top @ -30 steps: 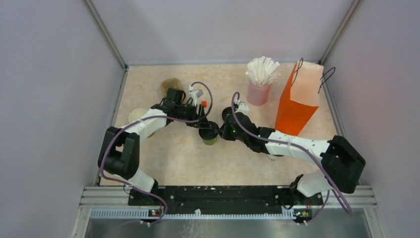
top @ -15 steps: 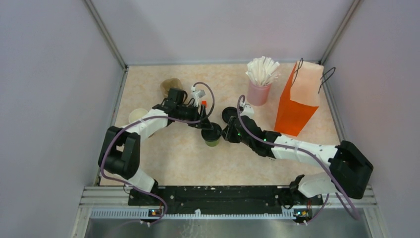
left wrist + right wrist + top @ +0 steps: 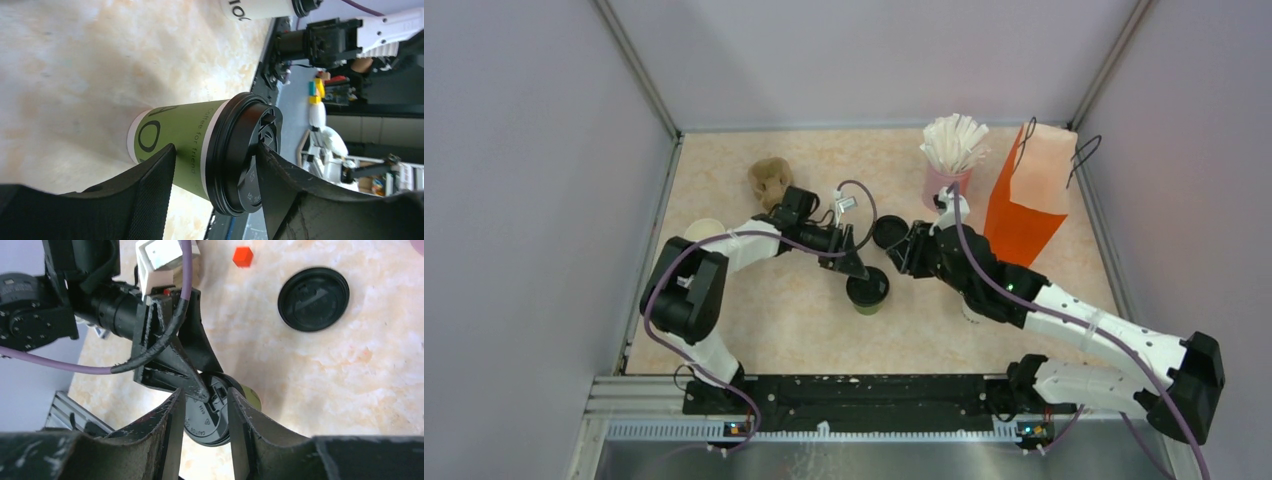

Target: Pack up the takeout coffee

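I have the lidded coffee (image 3: 867,290) between my left tool's open fingers; right tool (image 3: 902,250) gapes empty. Bag (image 3: 1027,200) not reached; packing remains.

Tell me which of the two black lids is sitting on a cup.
The black lid between the left tool's fingers caps the green cup. The other lid lies bare on the table, farther back.

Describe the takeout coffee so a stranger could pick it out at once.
Start from the tall orange bag at the table's far right and look left to the middle of the table, between the two grippers. There stands the takeout coffee, a short olive-green paper cup. Unlike the loose black lid lying nearby, its lid sits on a cup.
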Tool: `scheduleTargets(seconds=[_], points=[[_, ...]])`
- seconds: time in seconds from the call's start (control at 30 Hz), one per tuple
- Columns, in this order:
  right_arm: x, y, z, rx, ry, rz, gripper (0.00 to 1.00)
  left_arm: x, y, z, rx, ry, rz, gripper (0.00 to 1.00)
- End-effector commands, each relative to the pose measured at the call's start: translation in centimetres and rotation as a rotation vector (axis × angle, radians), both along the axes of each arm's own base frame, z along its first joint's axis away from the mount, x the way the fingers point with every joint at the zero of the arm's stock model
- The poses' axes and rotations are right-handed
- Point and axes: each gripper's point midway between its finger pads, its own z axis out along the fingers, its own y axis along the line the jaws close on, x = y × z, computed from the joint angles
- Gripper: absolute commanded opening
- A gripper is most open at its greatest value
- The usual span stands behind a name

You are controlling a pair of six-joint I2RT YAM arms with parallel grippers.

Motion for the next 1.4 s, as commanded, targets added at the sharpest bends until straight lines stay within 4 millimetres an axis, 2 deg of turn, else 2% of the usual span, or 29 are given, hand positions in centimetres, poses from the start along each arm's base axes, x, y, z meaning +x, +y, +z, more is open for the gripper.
scheduleTargets(seconds=[0.0,0.07,0.2,0.23,0.27,0.37,0.5,0.67,0.87,1.03,1.37], points=[[-1.2,-1.4,-2.9,-0.066,0.034,0.029,0.35,-1.2,-2.2,1.4,-0.099,0.008,-0.107,0.67],[-1.7,-1.6,-3.6,-0.068,0.051,0.041,0.35,-0.5,-2.6,2.5,-0.121,-0.031,-0.101,0.72],[-2.3,-2.6,-5.6,-0.118,0.102,0.051,0.35,2.3,-2.6,5.6,-0.096,-0.174,-0.016,0.83],[-2.2,-2.9,-5.9,-0.123,0.113,0.050,0.35,3.0,-2.4,6.3,-0.082,-0.207,0.015,0.95],[-2.2,-3.2,-6.2,-0.122,0.124,0.054,0.34,3.6,-2.1,6.9,-0.059,-0.238,0.048,0.98],[-2.0,-3.4,-6.6,-0.079,0.150,0.096,0.32,4.9,-1.1,7.9,0.005,-0.318,0.133,0.99],[-2.3,-2.7,-6.2,-0.083,0.148,0.172,0.32,3.9,0.3,6.9,0.076,-0.304,0.171,0.97],[-2.1,-1.9,-6.4,-0.080,0.161,0.238,0.33,1.1,1.7,5.6,0.098,-0.286,0.173,0.86],[-1.5,-1.1,-7.0,-0.078,0.171,0.277,0.33,-1.1,3.0,4.3,0.137,-0.273,0.180,0.73],[-1.1,-0.5,-7.4,-0.077,0.182,0.284,0.32,-2.1,2.9,3.9,0.107,-0.250,0.163,0.71],[-0.3,-0.4,-7.6,-0.089,0.186,0.261,0.30,-2.3,2.0,2.9,0.076,-0.203,0.145,0.66]])
